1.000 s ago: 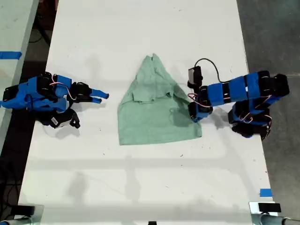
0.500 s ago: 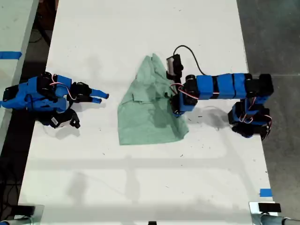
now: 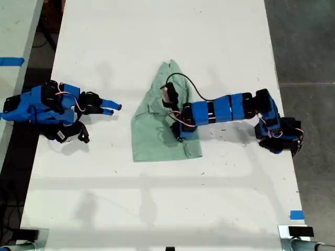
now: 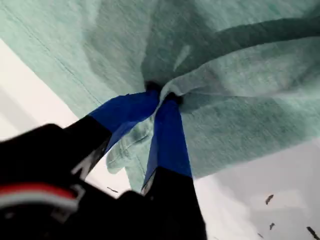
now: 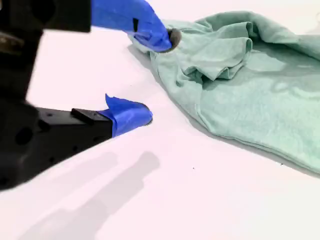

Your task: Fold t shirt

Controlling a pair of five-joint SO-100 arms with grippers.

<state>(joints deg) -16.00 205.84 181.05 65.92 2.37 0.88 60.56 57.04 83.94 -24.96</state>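
A: Where is the t shirt (image 3: 157, 133) sitting?

B: It is lying on the white table (image 3: 157, 31) near the middle of the exterior view, with its pointed end aiming toward twelve o'clock and its wide hem toward six. The side toward three o'clock is lying doubled over onto the rest.

A: What is my first gripper (image 4: 162, 97) doing?

B: It is reaching in from three o'clock in the exterior view (image 3: 178, 130), with its arm stretching across the table from its base. Its two blue-taped jaws are pinching a gathered fold of the green cloth between their tips; the first wrist view is showing the fabric bunching right at the pinch point and hanging away from it.

A: And my second gripper (image 5: 150, 80)?

B: It is lying at nine o'clock of the shirt in the exterior view (image 3: 112, 109), pointing toward the cloth but staying apart from it. Its jaws are standing wide apart and holding nothing. In the second wrist view the upper tip is showing in front of the shirt's crumpled edge, while the lower one is hovering just over bare table.
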